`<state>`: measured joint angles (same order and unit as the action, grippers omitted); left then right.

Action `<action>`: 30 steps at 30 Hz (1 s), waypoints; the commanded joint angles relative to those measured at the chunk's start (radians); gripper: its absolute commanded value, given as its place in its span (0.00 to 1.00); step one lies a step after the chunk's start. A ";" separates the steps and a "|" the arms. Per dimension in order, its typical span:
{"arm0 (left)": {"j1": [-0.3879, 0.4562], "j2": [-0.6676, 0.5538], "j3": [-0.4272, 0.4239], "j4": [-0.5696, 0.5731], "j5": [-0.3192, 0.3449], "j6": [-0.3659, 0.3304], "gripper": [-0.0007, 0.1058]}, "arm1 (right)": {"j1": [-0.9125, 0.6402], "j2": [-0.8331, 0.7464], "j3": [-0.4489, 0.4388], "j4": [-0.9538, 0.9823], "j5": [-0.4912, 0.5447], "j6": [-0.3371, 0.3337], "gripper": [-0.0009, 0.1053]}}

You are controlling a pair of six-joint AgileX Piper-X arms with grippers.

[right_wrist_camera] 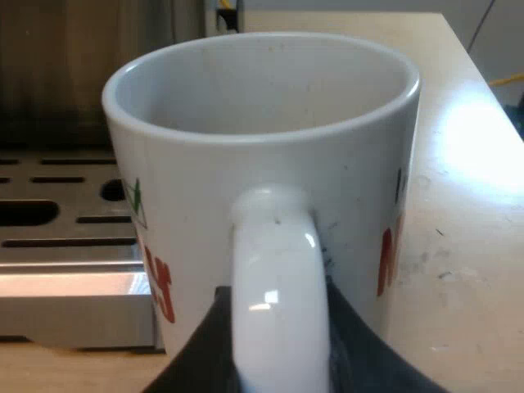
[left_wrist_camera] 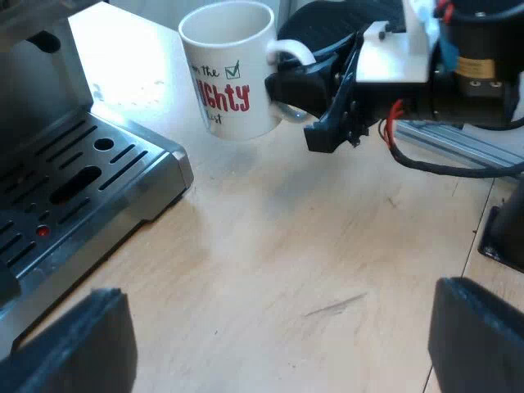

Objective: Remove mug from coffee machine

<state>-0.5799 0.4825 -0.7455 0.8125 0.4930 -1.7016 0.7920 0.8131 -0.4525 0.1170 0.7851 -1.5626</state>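
Left gripper (left_wrist_camera: 278,344): two black fingers (left_wrist_camera: 74,348) far apart, holding nothing.
Right gripper (right_wrist_camera: 274,356): fingers (right_wrist_camera: 201,352) squeezed on both sides of the mug (right_wrist_camera: 352,196) handle (a tight pinch).
Right wrist (left_wrist_camera: 393,57): lying about level.

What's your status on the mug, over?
Left gripper open, low over the table. Right gripper shut on the handle. Mug upright, empty, held above the table beside the drip tray. Nothing blocking it.

I see a pale wood table (left_wrist_camera: 278,237) under my left gripper (left_wrist_camera: 277,340) | dark streak (left_wrist_camera: 336,305) on the wood just ahead of it | bright glare (left_wrist_camera: 123,61) far ahead | metal rail (left_wrist_camera: 467,146) along the table's edge
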 commanded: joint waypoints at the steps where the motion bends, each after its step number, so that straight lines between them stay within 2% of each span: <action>1: -0.003 0.000 -0.008 -0.010 0.006 -0.007 0.82 | -0.055 -0.014 -0.008 -0.022 -0.016 -0.003 0.01; 9: -0.003 0.021 -0.008 -0.013 0.006 -0.007 0.82 | -0.192 -0.014 -0.008 -0.022 -0.104 -0.006 0.01; 17: -0.003 0.070 -0.008 -0.084 0.006 -0.007 0.82 | -0.325 0.000 0.002 -0.023 -0.236 -0.016 0.01; 19: -0.003 0.070 -0.008 -0.085 0.006 -0.007 0.82 | -0.379 0.001 0.029 -0.028 -0.279 -0.065 0.01; 24: -0.003 0.070 -0.008 -0.082 0.006 -0.007 0.82 | -0.415 0.001 0.070 -0.070 -0.316 -0.097 0.01; 26: -0.003 0.070 -0.008 -0.082 0.006 -0.007 0.82 | -0.420 0.001 0.136 -0.209 -0.340 -0.102 0.01; 30: -0.003 0.070 -0.008 -0.082 0.006 -0.007 0.82 | -0.420 0.001 0.208 -0.352 -0.340 -0.125 0.01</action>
<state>-0.5799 0.5494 -0.7463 0.7464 0.4930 -1.7016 0.3732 0.8204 -0.2391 -0.1446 0.4336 -1.6699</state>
